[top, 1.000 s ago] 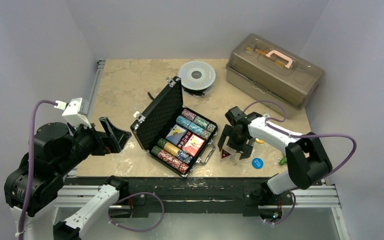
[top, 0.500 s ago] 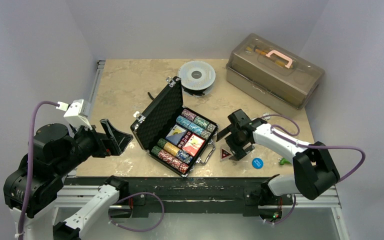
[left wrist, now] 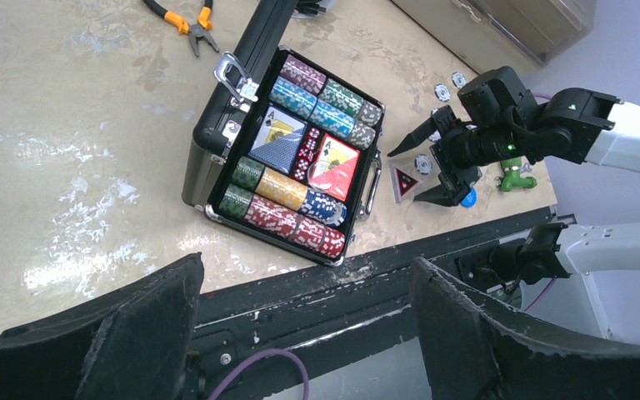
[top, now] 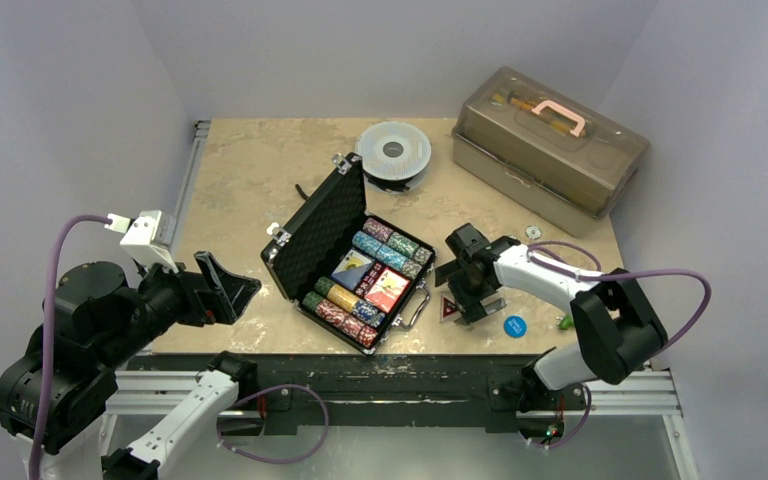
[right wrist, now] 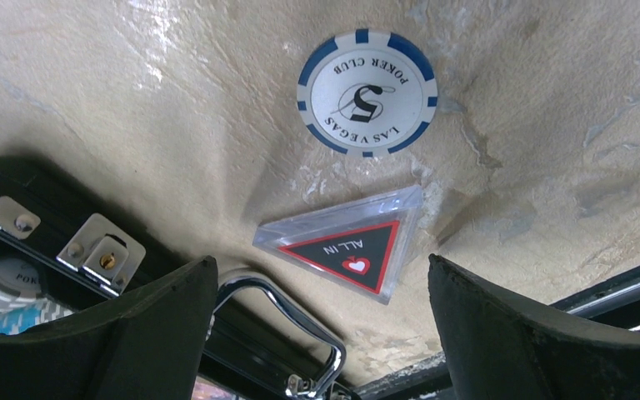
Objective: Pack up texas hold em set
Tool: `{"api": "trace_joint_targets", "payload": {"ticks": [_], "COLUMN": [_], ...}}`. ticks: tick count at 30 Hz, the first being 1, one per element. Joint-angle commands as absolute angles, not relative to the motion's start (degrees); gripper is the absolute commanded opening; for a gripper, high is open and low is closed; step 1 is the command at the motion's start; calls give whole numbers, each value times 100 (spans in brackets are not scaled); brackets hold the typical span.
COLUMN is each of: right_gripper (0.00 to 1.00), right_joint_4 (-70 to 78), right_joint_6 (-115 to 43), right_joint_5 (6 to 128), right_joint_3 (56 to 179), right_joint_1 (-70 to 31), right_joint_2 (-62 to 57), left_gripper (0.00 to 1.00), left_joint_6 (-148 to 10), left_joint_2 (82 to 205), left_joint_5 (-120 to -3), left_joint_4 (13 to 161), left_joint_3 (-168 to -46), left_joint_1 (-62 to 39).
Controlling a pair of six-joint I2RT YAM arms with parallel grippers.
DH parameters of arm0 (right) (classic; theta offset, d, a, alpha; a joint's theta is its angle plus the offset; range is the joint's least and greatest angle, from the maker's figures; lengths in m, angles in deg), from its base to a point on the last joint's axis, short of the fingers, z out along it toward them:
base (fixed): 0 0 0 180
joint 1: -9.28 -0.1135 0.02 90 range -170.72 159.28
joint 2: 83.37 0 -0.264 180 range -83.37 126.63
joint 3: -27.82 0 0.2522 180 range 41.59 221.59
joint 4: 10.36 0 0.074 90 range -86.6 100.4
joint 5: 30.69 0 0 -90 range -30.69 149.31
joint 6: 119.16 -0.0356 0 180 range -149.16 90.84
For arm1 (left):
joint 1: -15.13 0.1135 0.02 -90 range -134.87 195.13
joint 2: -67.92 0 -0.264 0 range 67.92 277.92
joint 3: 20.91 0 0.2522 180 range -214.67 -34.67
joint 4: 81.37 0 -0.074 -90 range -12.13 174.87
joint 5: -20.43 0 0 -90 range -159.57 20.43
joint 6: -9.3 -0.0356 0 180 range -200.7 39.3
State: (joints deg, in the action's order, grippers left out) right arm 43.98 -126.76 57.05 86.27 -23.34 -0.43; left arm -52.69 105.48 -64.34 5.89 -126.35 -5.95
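The little black briefcase (top: 345, 255) sits open around the middle of the table (top: 240, 170), lid propped up on its far-left side and the silver handle (right wrist: 279, 312) facing the near-right. Inside, rows of poker chips (left wrist: 287, 217) run along both short ends, with two card decks (left wrist: 304, 150) in the middle.

The right gripper (top: 453, 298) hangs low just to the right of the case, fingers spread wide and gripping nothing. From its wrist view, a clear triangular "ALL IN" marker (right wrist: 346, 247) lies flat on the table between the fingers, right beside the handle. A white chip with blue edge marks (right wrist: 367, 92) lies just past it. A blue disc (top: 514, 325) lies near the front edge, off to the gripper's right.

The left gripper (top: 228, 283) is up off the table at the near-left corner, well away from the case, jaws wide apart and empty.

A brownish toolbox (top: 550, 150) and a grey spool (top: 393, 150) sit at the back, and orange-handled pliers (left wrist: 190, 25) lie behind the case.
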Motion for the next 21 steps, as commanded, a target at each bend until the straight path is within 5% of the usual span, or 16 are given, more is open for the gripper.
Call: {"api": "trace_joint_targets", "payload": {"ticks": [1, 21], "right_gripper": [92, 64], "right_joint_4": [4625, 4787], "right_joint_6": [-12944, -12950], "right_joint_5": [5276, 5286], "right_joint_3": [8956, 9056], "right_joint_1": [-2345, -2344], "right_joint_2": [98, 534], "left_gripper": [89, 89], "left_joint_6": [-5407, -5431], "left_joint_2": [10516, 10505], "left_joint_5": [-6472, -6606], "left_joint_4": [568, 517], "left_joint_3": [-12791, -12810], "left_joint_1": [-623, -622]}}
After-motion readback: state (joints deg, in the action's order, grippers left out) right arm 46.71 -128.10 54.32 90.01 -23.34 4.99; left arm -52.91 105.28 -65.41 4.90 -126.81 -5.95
